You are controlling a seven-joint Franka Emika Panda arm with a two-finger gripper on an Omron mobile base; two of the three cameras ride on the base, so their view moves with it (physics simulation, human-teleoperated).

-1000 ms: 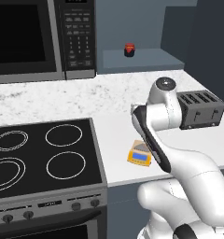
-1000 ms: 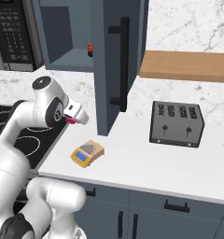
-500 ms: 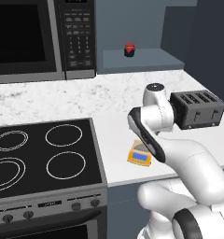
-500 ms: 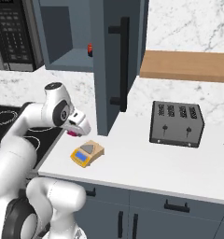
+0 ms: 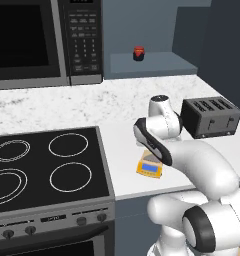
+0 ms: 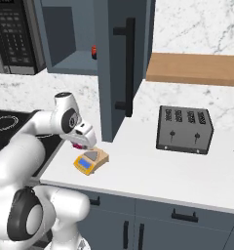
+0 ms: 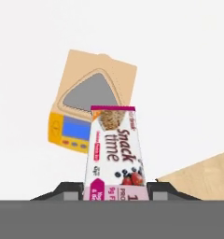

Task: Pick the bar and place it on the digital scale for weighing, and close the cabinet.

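Near worktop's front edge beside stove: gripper [image 6: 83, 142] lowered since a second ago, clamped on bar [image 7: 115, 154] just above digital scale [image 6: 91, 161], release judged next; cabinet [image 6: 123, 63] door open, closing yet undone.

Bar [image 7: 115, 149] wrapper reads "Snack time"; smaller print and microwave keypad illegible.
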